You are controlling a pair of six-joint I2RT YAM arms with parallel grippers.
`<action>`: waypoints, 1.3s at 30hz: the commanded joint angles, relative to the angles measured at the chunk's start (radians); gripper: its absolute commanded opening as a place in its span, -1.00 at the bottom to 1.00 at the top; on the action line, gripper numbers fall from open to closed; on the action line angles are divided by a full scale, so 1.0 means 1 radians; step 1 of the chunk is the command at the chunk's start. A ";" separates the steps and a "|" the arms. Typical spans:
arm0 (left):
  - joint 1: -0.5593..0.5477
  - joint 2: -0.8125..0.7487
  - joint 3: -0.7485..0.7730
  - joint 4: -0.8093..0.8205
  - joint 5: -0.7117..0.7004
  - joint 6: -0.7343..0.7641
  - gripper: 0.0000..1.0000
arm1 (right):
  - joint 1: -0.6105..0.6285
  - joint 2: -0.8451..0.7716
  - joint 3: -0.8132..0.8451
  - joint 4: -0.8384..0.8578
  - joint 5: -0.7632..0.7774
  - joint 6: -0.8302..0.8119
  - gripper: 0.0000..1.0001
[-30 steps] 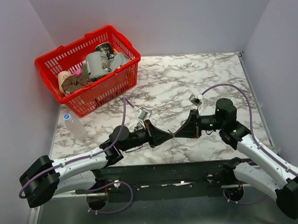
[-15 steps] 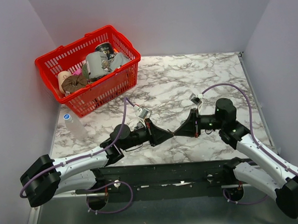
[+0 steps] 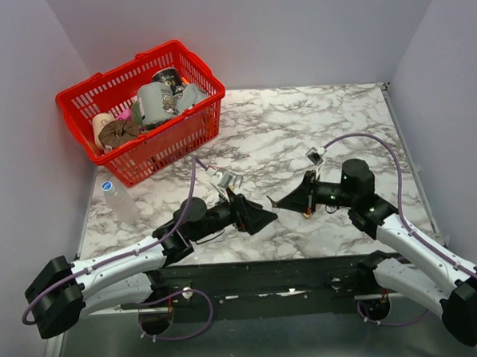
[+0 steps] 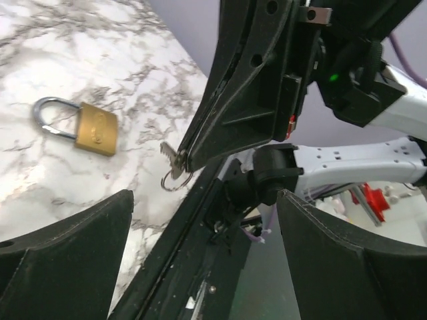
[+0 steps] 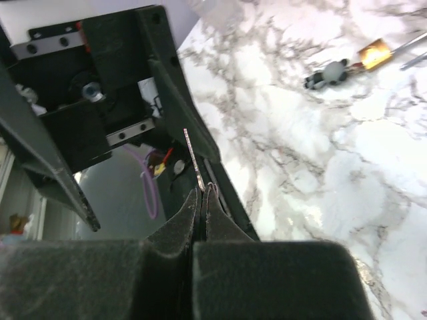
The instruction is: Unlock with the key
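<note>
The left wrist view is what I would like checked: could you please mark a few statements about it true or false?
1. The right gripper has its fingers shut on a small key. True.
2. The brass padlock hangs from that key. False: it lies flat on the marble table, apart from the key.
3. A thin ring hangs at the key. True.
4. The left gripper has its fingers clamped on the padlock. False: they stand wide open and empty.

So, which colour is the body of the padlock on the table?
The padlock has a brass-yellow body; it shows best in the left wrist view.
</note>
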 commanded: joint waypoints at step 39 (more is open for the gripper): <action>-0.049 1.094 1.005 -0.776 -0.432 0.327 0.12 | -0.533 -0.183 -0.060 0.005 0.134 0.028 -0.99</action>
